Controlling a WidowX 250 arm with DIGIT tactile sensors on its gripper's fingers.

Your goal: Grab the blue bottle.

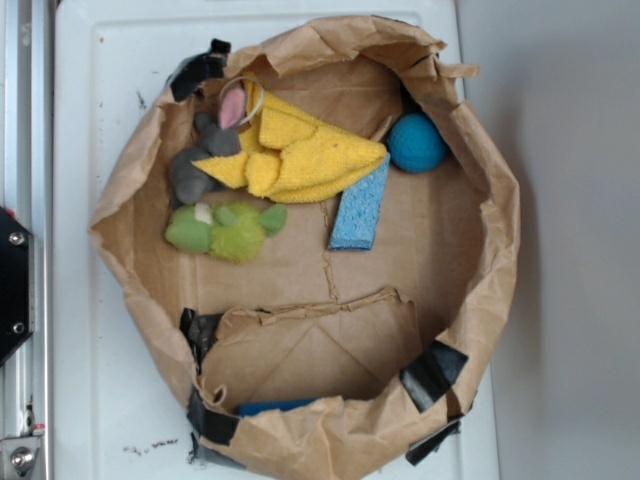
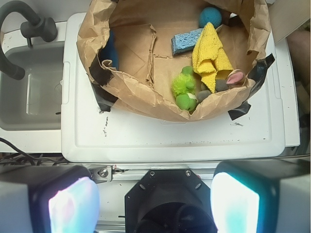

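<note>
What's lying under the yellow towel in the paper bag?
The yellow towel covers part of a grey plush mouse, whose pink ear pokes out, and the top end of the pale-blue sponge. Anything else beneath it is hidden.

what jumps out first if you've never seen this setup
A crumpled brown paper bag, patched with black tape, walls in everything on the white board. Inside, the yellow cloth and green plush toy stand out near one side; the blue bottle barely peeks from behind the opposite wall.
</note>
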